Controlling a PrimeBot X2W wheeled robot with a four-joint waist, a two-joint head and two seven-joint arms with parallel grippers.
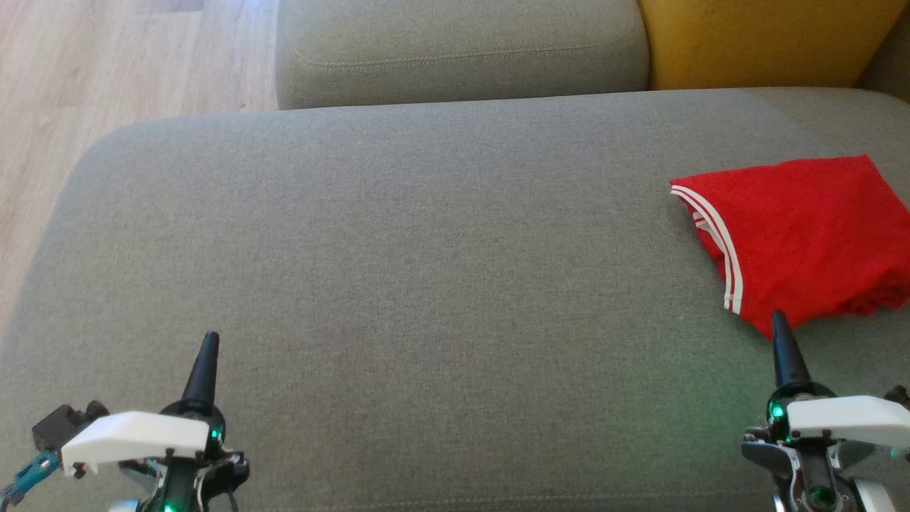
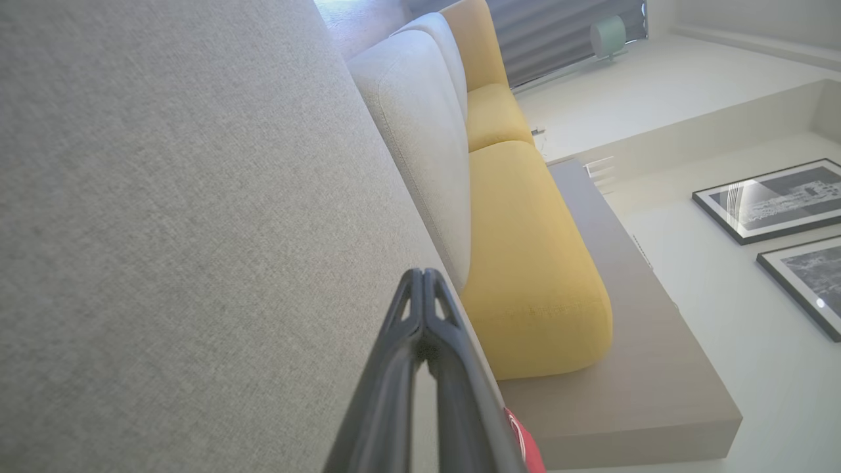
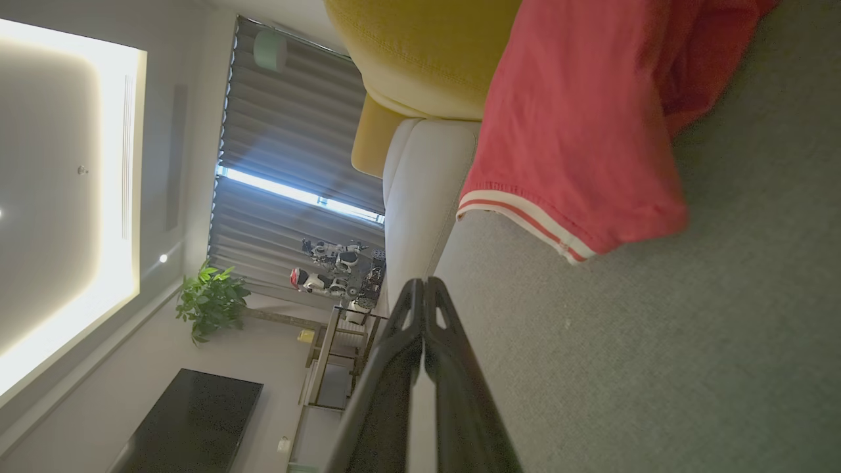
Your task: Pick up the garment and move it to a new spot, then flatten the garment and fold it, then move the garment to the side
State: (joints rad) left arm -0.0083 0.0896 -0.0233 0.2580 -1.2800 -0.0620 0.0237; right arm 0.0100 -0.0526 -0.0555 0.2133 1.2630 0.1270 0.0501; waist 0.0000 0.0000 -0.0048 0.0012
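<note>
Dark fingers pressed together and holding nothing mark both the left gripper (image 1: 208, 347) and the right gripper (image 1: 780, 328) at the near edge of the grey sofa seat (image 1: 426, 249), with the folded red garment (image 1: 803, 227) lying just beyond the right gripper's tip and a yellow cushion (image 1: 761, 43) farther back.
</note>
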